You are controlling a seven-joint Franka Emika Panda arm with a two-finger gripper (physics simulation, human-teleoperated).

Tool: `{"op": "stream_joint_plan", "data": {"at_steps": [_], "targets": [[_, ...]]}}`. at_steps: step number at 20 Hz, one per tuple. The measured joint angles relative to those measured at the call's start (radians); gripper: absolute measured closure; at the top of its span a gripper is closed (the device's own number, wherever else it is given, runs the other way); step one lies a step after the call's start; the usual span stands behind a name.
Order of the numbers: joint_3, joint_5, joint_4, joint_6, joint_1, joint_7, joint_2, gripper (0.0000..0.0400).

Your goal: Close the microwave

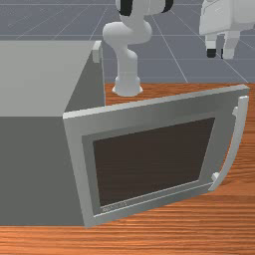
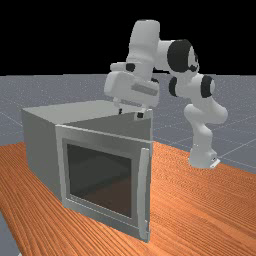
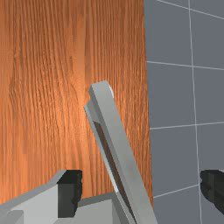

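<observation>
Microwave (image 2: 45, 145) sits on table (image 2: 200, 195) at front view's left, door (image 1: 149, 105) swung well out, handle (image 1: 236, 144) along the free edge. Gripper (image 2: 130, 113) is up above the door, fingers spread wide, nothing pinched; wrist view has one finger toward the inner side, the other toward the handle side, likely so the outer one can push the door shut once lowered. Closing needs pressure on the outer face, so no grasp seems necessary.

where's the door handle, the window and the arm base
handle (image 2: 143, 192): far view, about midway along its bar
window (image 1: 154, 162): front view, middle of the dark pane
arm base (image 2: 202, 157): far view, its white lower part, just above the table
</observation>
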Motion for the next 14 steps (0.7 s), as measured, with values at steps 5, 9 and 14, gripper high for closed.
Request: {"op": "stream_joint_plan", "data": {"at_steps": [5,9,14], "targets": [[-0.002,-0.003,0.120,-0.056,0.020,0.009,0.068,0.0000],[-0.003,-0.004,0.146,-0.068,0.024,0.010,0.082,0.0000],[-0.003,-0.004,0.146,-0.068,0.024,0.010,0.082,0.0000]]}}
